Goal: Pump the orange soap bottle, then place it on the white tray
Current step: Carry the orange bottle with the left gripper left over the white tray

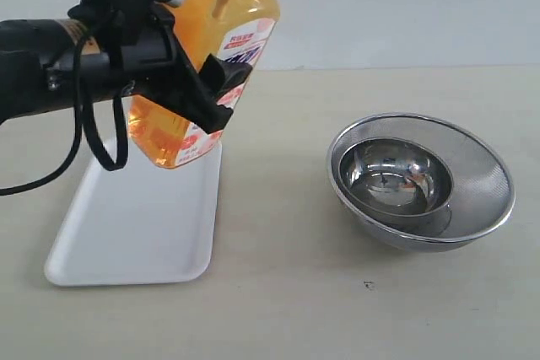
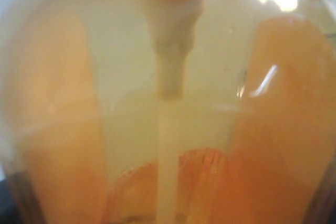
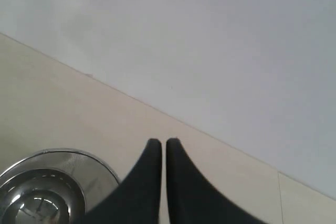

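The orange soap bottle (image 1: pixel 240 14) hangs tilted in the air, its base over the far end of the white tray (image 1: pixel 135 225). My left gripper (image 1: pixel 221 94) is shut on the bottle's middle, across the label. The pump head runs off the top edge of the exterior view. In the left wrist view the orange soap bottle (image 2: pixel 168 103) fills the whole picture, with its inner tube showing, and hides the jaws. My right gripper (image 3: pixel 163 142) is shut on nothing, above the table near the bowls; it does not show in the exterior view.
Two nested round steel bowls (image 1: pixel 422 179) stand on the table to the right of the tray; their rim (image 3: pixel 47 153) also shows in the right wrist view. A black cable loops down from the left arm (image 1: pixel 51 65) over the tray's far end.
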